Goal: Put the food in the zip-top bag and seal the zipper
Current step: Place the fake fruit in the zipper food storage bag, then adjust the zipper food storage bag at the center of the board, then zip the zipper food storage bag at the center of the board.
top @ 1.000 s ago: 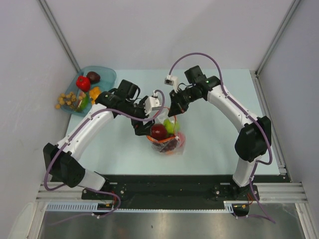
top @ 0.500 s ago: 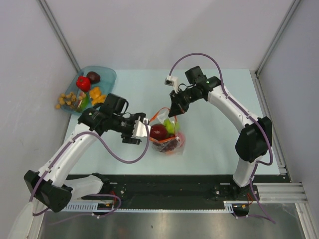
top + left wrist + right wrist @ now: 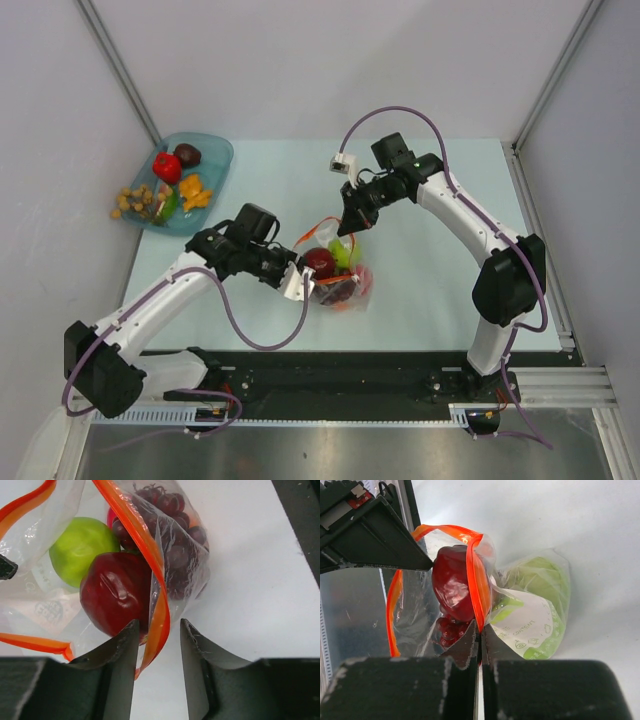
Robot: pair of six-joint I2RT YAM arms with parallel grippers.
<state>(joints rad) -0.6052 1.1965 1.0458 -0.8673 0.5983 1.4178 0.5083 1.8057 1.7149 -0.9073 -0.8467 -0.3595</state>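
Sealing is the step in hand, by my judgement. From above, the zip-top bag lies on the table between my arms. My right gripper is at its far edge and my left gripper at its near-left edge.

In my left wrist view, my jaws stand partly apart with nothing clamped. The zipper hangs in the gap between them. Red apple, green apple and grapes sit inside.

In my right wrist view, my jaws are pinched tight on the zipper's far lip.

Next I should close my left fingers on both lips together, clear of the bulging apple, then press along the strip.
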